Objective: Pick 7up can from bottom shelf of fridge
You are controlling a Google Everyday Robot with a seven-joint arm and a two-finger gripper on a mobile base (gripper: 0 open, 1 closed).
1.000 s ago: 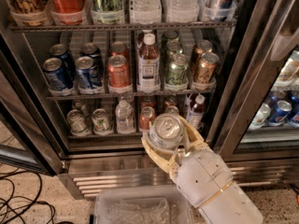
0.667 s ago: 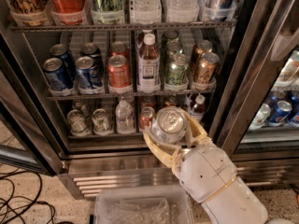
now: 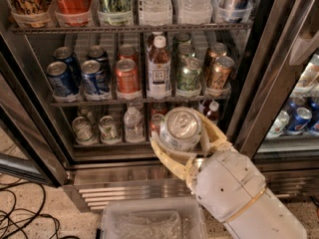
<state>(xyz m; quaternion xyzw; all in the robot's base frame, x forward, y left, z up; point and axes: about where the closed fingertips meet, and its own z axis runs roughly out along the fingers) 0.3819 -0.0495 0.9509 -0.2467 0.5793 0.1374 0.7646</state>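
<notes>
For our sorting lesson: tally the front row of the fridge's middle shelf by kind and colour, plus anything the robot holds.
Blue cans: 2
Orange-red can: 1
Bottle: 1
Green can: 1
Copper can: 1
Silver can, held in the jaws in front of the bottom shelf: 1
Total: 7

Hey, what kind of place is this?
Likely a shop or office pantry: a glass-door fridge, wire shelves packed with cans and bottles. The gripper, before the bottom shelf, holds the 7up can.
</notes>
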